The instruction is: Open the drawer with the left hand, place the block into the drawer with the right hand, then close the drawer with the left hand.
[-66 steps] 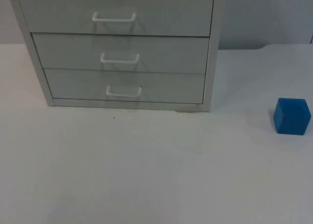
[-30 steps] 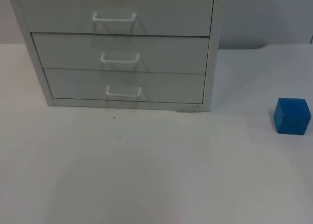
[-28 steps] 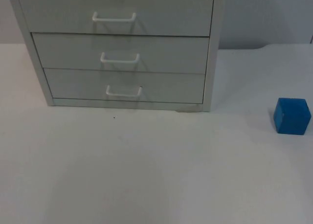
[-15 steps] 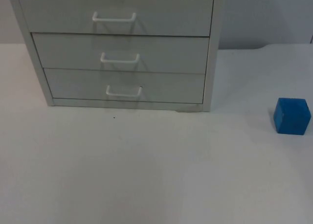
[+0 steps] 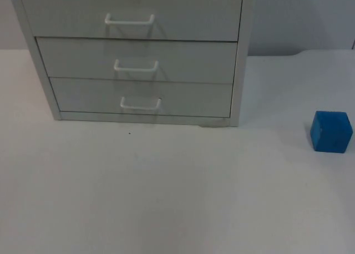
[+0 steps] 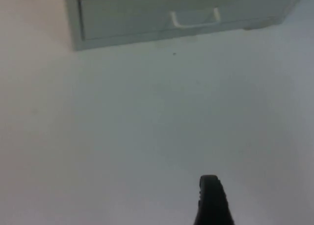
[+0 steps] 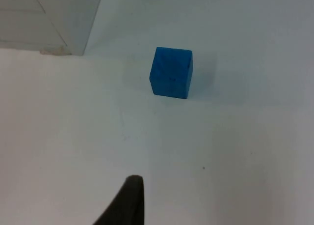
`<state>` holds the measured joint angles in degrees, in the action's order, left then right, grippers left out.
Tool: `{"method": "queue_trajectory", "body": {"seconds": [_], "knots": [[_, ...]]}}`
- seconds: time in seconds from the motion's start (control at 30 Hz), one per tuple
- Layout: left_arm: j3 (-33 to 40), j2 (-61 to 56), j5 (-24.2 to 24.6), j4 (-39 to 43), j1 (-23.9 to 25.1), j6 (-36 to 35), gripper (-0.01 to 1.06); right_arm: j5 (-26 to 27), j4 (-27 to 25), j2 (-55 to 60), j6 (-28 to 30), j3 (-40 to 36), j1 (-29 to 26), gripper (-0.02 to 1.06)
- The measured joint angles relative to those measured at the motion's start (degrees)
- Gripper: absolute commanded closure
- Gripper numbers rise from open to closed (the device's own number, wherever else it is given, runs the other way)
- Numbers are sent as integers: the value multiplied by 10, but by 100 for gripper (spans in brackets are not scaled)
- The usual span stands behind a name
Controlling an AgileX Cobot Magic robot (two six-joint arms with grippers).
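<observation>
A light grey cabinet (image 5: 183, 60) stands at the back of the table with three drawers, all shut. Each drawer has a white handle: top (image 5: 129, 20), middle (image 5: 136, 66), bottom (image 5: 141, 103). A blue block (image 5: 331, 131) rests on the table to the right of the cabinet, apart from it. My left gripper (image 6: 211, 205) hangs over bare table in front of the cabinet (image 6: 122, 23), well short of the bottom handle (image 6: 195, 18). My right gripper (image 7: 128, 203) hangs over the table a short way back from the block (image 7: 171, 71), not touching it.
The white table top (image 5: 177, 193) stretches wide in front of the cabinet. The grey partition wall (image 5: 299, 15) rises behind the block. A corner of the cabinet (image 7: 54, 18) stands to one side of the block.
A faint shadow on the near part of the table has drifted a little. The cabinet, its drawers and the block have not moved.
</observation>
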<state>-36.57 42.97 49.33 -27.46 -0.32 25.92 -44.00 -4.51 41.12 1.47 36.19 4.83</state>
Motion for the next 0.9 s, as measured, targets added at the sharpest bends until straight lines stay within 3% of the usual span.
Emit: {"method": "queue_trajectory", "body": {"seconds": [0.2, 0.37, 0.5, 0.53, 0.67, 0.7, 0.87, 0.9], "knots": [[-66, 97, 7, -90, -6, 109, 55, 0, 0, 0, 0, 0, 0, -1], [-120, 169, -2, -98, -59, 133, 55, 1, 0, 0, 0, 0, 0, -1], [-161, 237, -35, -67, -152, 137, 55, 4, 0, 0, 0, 0, 0, -1], [-161, 237, -35, -67, -152, 137, 55, 4, 0, 0, 0, 0, 0, -1], [-177, 307, -79, 41, -273, 124, 53, 4, 3, 0, 0, 0, 0, -1], [-177, 307, -79, 41, -273, 124, 51, 4, 3, 0, 0, 0, 0, -1], [-177, 376, -129, 221, -391, 64, 43, 4, 6, 0, 0, 0, 0, -1], [-177, 376, -129, 221, -391, 64, 42, 4, 6, 0, 0, 0, 0, -1]]}}
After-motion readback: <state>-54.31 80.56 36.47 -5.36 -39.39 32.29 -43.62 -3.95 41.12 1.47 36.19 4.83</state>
